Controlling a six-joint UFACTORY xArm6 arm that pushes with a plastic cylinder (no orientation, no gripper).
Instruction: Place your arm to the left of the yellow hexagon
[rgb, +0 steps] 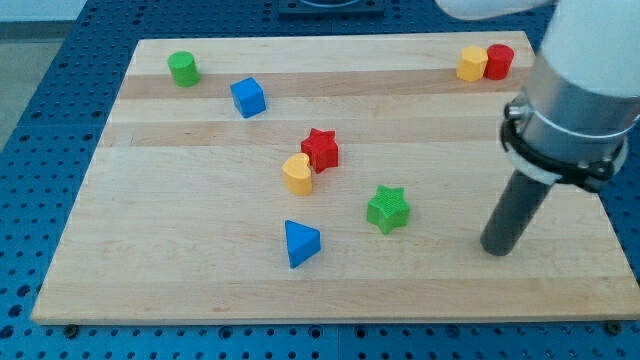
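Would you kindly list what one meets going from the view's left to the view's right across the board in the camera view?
Green cylinder → blue cube → yellow heart-like block → red star → green star → yellow hexagon → my tip. The blue triangle and the red cylinder overlap neighbours in this order, so both are left out.

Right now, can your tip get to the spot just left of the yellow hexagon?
Probably yes. My tip sits near the view's bottom right, and no block lies between it and the board left of the yellow hexagon.
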